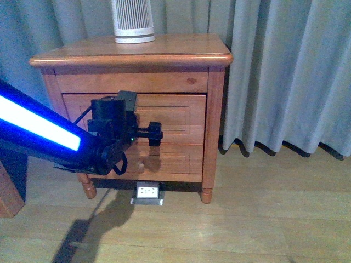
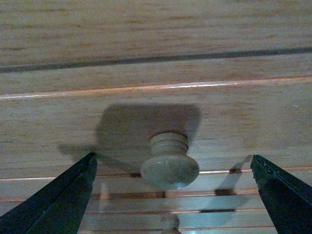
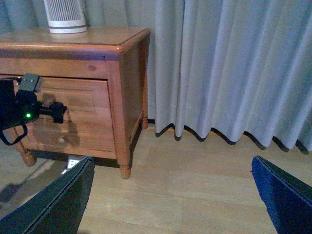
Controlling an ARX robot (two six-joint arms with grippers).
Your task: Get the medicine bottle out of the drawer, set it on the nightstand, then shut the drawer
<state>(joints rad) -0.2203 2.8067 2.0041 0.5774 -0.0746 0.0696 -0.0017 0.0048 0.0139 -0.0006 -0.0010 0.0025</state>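
The nightstand stands against the curtain, and its upper drawer is pushed in. My left gripper hovers right in front of that drawer. In the left wrist view the drawer's round wooden knob sits between the open fingers without touching either one. The right gripper hangs open over bare floor, to the right of the nightstand, with nothing between its fingers. The medicine bottle is hidden.
A large white-and-grey ribbed cylinder stands at the back of the nightstand top. Grey curtains hang behind and to the right. A floor socket plate lies under the nightstand's front. The lower drawer's knob is just below my left gripper.
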